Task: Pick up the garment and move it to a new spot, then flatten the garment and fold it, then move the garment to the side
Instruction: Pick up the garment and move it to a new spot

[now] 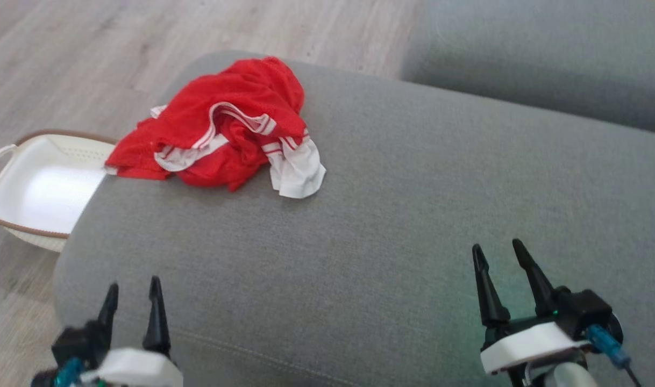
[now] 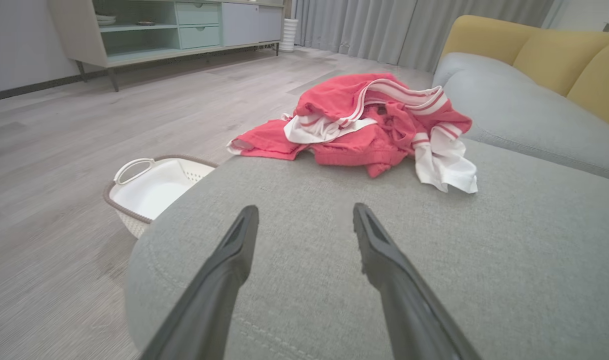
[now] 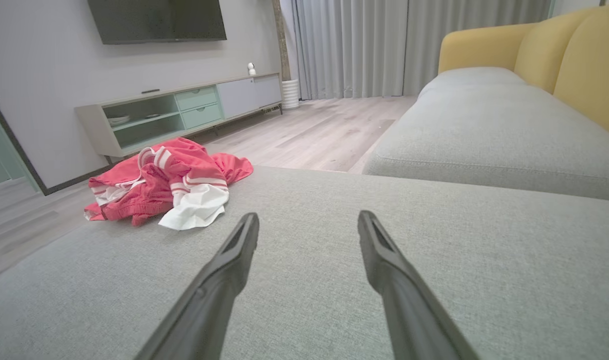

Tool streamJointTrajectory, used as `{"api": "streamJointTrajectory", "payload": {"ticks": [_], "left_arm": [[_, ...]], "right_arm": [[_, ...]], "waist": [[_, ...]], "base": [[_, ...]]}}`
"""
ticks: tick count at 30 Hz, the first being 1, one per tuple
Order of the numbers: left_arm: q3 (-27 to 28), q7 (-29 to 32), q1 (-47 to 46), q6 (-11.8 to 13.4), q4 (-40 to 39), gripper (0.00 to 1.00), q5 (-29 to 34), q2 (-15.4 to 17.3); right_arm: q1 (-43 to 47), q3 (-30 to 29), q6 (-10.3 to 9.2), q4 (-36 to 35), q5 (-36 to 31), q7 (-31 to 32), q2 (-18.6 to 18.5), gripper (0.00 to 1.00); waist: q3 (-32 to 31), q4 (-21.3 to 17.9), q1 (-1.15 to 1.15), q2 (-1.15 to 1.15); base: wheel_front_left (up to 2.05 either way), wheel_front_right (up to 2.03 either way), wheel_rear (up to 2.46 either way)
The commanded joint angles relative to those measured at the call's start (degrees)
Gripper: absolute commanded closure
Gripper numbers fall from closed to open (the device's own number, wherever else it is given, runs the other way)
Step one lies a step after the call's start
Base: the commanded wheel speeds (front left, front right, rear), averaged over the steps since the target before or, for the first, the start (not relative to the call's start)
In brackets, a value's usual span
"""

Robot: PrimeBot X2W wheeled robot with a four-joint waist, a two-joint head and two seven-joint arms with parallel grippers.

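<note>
A crumpled red garment (image 1: 220,126) with white striped trim lies bunched at the far left of the grey sofa cushion (image 1: 392,215), one corner hanging over the cushion's left edge. From the left wrist the garment (image 2: 364,125) is straight ahead, and from the right wrist the garment (image 3: 164,187) is off to the left. My left gripper (image 1: 133,290) stands open at the near left, nothing between its fingers. My right gripper (image 1: 498,252) is open at the near right, well away from the garment. The same open fingers show in the wrist views: left gripper (image 2: 304,212), right gripper (image 3: 307,220).
A white basket (image 1: 34,188) with a brown rim stands on the wood floor beside the cushion's left edge. A second grey cushion (image 1: 542,48) lies at the far right, with yellow backrests (image 3: 564,50) behind. A low media cabinet (image 3: 179,112) lines the far wall.
</note>
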Motion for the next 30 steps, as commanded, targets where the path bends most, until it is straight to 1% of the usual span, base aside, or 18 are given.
{"api": "streamJointTrajectory", "payload": {"ticks": [1,3,6,9,12,15,18,19,21,24,27,28,30], "left_arm": [[2.0,-0.6,-5.2,-0.3,-2.2,0.00,-0.6,0.8],[2.6,0.2,-7.8,-0.5,-2.4,0.00,-1.1,1.8],[3.8,2.9,-13.4,-0.6,-2.9,0.00,-2.0,3.7],[5.1,7.1,-20.8,-0.6,-1.8,0.00,-3.0,6.2],[5.8,11.8,-29.7,-0.7,1.0,0.00,-3.3,9.3],[5.7,15.5,-38.6,-1.2,6.3,0.00,-3.4,12.0],[5.2,19.0,-46.1,-1.7,13.7,0.00,-3.5,13.9],[5.2,19.0,-46.1,-1.7,13.7,0.00,-3.5,13.9],[5.0,21.1,-50.3,-2.0,18.7,0.00,-3.7,14.8],[4.2,23.2,-55.4,-3.1,25.3,0.00,-4.2,15.3],[2.1,25.3,-58.8,-4.3,30.8,0.00,-3.5,16.0],[0.8,26.3,-60.5,-4.9,34.1,0.00,-2.9,16.6],[-0.2,26.8,-61.8,-5.4,36.9,0.00,-2.6,16.9]], "right_arm": [[-3.2,1.2,0.44,-1.7,-0.2,-0.6,-0.4,0.00],[-3.8,1.0,0.44,-1.9,-0.8,-0.6,-0.4,0.00],[-5.1,0.8,0.44,-2.4,-1.9,-0.6,-0.4,0.00],[-6.9,1.0,0.44,-3.1,-2.8,-0.6,-1.2,0.00],[-8.9,1.9,0.44,-3.8,-3.5,-0.6,-2.7,0.00],[-10.1,2.4,0.44,-4.4,-3.7,-0.6,-4.2,0.00],[-10.4,2.8,0.44,-4.9,-3.8,-0.6,-5.5,0.00],[-10.4,2.8,0.44,-4.9,-3.8,-0.6,-5.5,0.00],[-10.7,3.1,0.44,-5.3,-3.9,-0.6,-6.3,0.00],[-11.0,3.4,0.44,-6.0,-3.9,-0.6,-7.3,0.00],[-11.0,3.5,0.44,-6.6,-3.8,-0.6,-8.0,0.00],[-11.0,3.6,0.44,-7.0,-3.7,-0.6,-8.4,0.00],[-11.0,3.7,0.44,-7.3,-3.5,-0.6,-8.6,0.00]], "waist": [[1.8,-1.4,0.00,0.00],[3.6,-2.4,0.00,0.00],[7.4,-3.6,0.00,0.00],[12.1,-4.5,0.00,0.00],[17.1,-5.1,0.00,0.00],[20.5,-5.5,0.00,0.00],[23.0,-5.9,0.00,0.00],[23.0,-5.9,0.00,0.00],[24.4,-6.3,0.00,0.00],[25.8,-6.8,0.00,0.00],[26.7,-7.3,0.00,0.00],[27.1,-7.7,0.00,0.00],[27.4,-8.0,0.00,0.00]], "base": [[0.00,0.00,0.00],[0.00,0.00,0.00],[0.00,0.00,0.00],[0.00,0.00,0.00],[0.00,0.00,0.00],[0.00,0.00,0.00],[0.00,0.00,0.00],[0.00,0.00,0.00],[0.00,0.00,0.00],[0.00,0.00,0.00],[0.00,0.00,0.00],[0.00,0.00,0.00],[0.00,0.00,0.00]]}}
